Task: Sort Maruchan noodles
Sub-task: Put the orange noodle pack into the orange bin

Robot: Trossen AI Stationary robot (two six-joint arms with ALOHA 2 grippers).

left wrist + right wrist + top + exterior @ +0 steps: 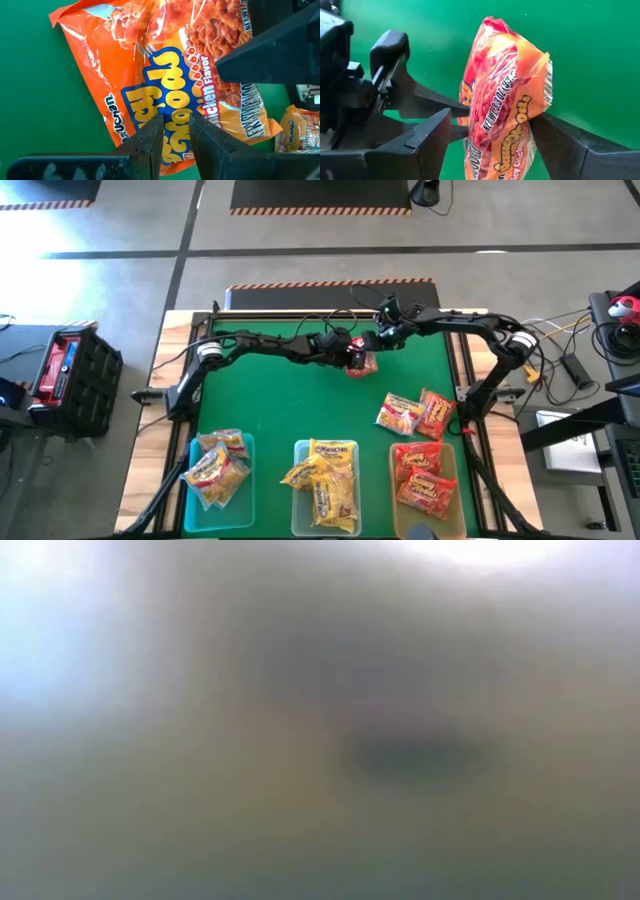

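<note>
- Handover looks to be under way at about twelve o'clock on the green desk (300, 400): the left end effector (352, 352) pinches one edge of an orange packet (362, 363), holding it off the mat so the other arm can reach it.
- Right end effector (385, 337) stands spread wide, its fingers (427, 137) flanking the packet on both sides; whether they touch it I cannot tell.
- Packet itself is crinkly glossy plastic, orange-red with blue-and-yellow lettering, "Chicken Flavor" legible; it hangs edge-on and slightly bulged.
- Three translucent bins (300, 452) sit along six o'clock, each holding packets; two more loose packets (415, 415) lie at four o'clock beside the right-hand bin.
- Low view shows nothing readable.
</note>
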